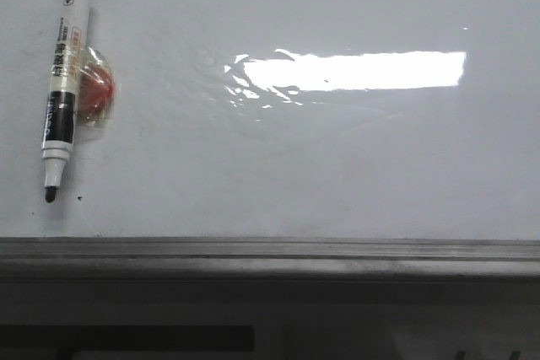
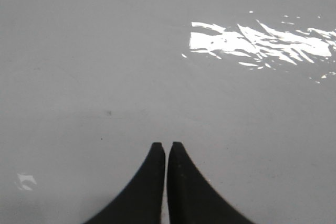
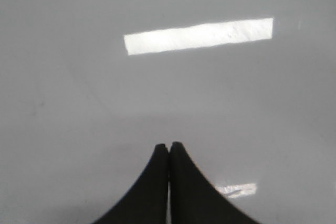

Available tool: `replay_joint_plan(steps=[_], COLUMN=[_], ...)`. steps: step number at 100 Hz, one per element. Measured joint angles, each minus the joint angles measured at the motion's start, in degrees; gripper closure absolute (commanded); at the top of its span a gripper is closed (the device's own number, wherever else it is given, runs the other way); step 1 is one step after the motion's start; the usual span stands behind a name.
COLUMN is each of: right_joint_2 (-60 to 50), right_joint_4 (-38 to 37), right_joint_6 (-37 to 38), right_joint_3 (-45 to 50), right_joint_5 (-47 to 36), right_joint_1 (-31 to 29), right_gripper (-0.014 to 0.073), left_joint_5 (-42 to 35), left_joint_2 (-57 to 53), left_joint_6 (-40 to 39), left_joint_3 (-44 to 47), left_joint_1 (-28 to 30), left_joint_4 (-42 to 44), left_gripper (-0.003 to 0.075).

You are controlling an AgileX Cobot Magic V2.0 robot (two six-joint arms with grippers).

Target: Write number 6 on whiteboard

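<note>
The whiteboard [image 1: 337, 158] is glossy white with a bright glare strip and fills most of the front view. No number 6 shows on it; only a tiny black dot [image 1: 79, 200] sits near the marker tip. A black-and-white marker [image 1: 63, 82] lies on the board at the far left, uncapped, tip toward the near edge, beside a red object in clear wrap [image 1: 97, 90]. My left gripper [image 2: 166, 144] is shut and empty over bare board [image 2: 105, 77]. My right gripper [image 3: 169, 144] is shut and empty over bare board [image 3: 79, 103]. Neither gripper shows in the front view.
The grey metal frame edge [image 1: 270, 246] runs along the board's near side, with a dark grey ledge [image 1: 270, 271] below it. Glare patches show in both wrist views [image 2: 257, 43] [image 3: 199, 35].
</note>
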Motion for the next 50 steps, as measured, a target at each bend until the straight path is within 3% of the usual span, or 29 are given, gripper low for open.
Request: replay_joint_plan(steps=[23,50], right_joint_2=[3.25,15.12], right_joint_4=[5.4,5.81], right_joint_6=[0.25,0.25], right_joint_3=[-0.8,-9.34], right_joint_5=[6.81,11.76], right_joint_1=[0.0,0.0], right_gripper=[0.0657,0.0657], left_joint_5=[0.73,7.44], left_joint_2=[1.11,12.52], left_joint_6=[0.0,0.69], left_joint_3=[-0.89,-13.21], left_joint_1=[0.0,0.0], left_joint_4=[-0.23,-0.13], left_gripper=[0.074,0.0739])
